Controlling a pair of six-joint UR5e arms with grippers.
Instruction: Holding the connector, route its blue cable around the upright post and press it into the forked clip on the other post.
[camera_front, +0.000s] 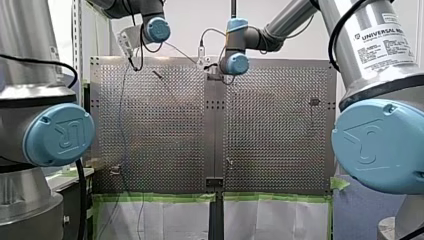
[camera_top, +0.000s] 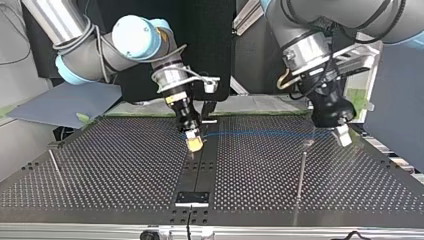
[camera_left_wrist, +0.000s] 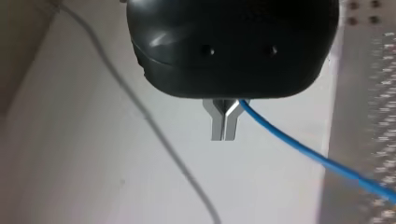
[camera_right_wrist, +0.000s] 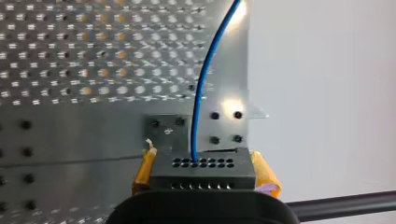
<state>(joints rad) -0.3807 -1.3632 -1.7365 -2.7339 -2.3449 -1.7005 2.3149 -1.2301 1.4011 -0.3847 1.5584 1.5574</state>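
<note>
In the top view our right arm comes in at the upper left of the frame, and the right jaws hang low over the middle of the table (camera_top: 125, 165), just above its dark strip (camera_top: 200, 172). The right wrist view shows them clamped on the connector (camera_right_wrist: 203, 169). It is a black block with rows of small holes, and a yellow pad (camera_right_wrist: 144, 171) presses on each side of it. The blue cable (camera_right_wrist: 201, 84) leaves one hole in the connector's face and runs on ahead of the jaws over the perforated plate.

Our left arm enters the top view at the upper right, with the left jaws down near the table's far right part. In the left wrist view the metal fingers (camera_left_wrist: 223, 123) are pressed together. The cable comes out from between them near their root and slants away toward the table, so these jaws are pinched on the cable.

Between the two arms the cable shows in the top view as a nearly straight, level line right of centre.

A post (camera_top: 301, 172) stands upright at the lower right of that frame, nearer the camera than the cable and apart from it. A thin post (camera_top: 54, 165) stands at the lower left, well apart from the cable. We cannot tell which of them carries the fork.
</note>
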